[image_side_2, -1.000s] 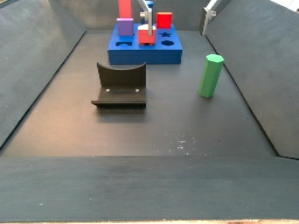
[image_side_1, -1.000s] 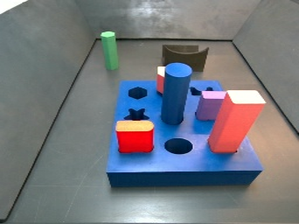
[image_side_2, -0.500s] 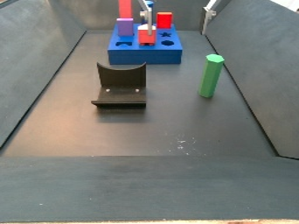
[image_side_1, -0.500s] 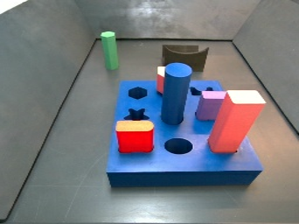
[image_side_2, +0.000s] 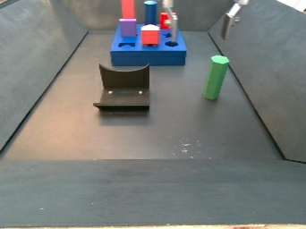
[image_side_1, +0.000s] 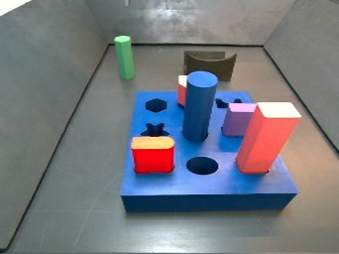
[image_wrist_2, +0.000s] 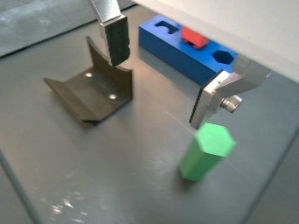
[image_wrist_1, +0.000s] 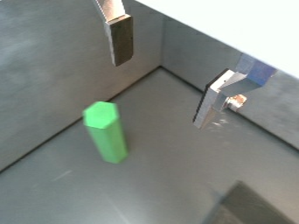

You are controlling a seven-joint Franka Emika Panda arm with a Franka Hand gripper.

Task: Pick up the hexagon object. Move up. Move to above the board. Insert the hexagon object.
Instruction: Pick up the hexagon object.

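The hexagon object [image_side_2: 216, 78] is a slim green peg standing upright on the dark floor near a side wall, also seen in a side view [image_side_1: 125, 58] and in both wrist views [image_wrist_1: 105, 131] [image_wrist_2: 205, 150]. The board [image_side_1: 146, 193] is a flat blue block with shaped holes, far from the peg; it also shows in a side view [image_side_2: 129, 57] and a wrist view [image_wrist_2: 176, 61]. My gripper [image_side_2: 199, 18] hangs high above the floor, open and empty, and the peg stands below it, off to one side of the gap [image_wrist_1: 163, 74] [image_wrist_2: 163, 70].
The board holds a blue cylinder [image_side_1: 199, 104], a tall red block [image_side_1: 269, 137], a purple piece [image_side_1: 239, 119] and a red cube [image_side_1: 153, 154]. The dark fixture [image_side_2: 123, 87] [image_wrist_2: 87, 92] stands off to one side of the peg. Grey walls enclose the floor.
My gripper has shifted sideways, away from the board's end and towards the wall beside the green peg. The peg and the pieces on the board have not moved.
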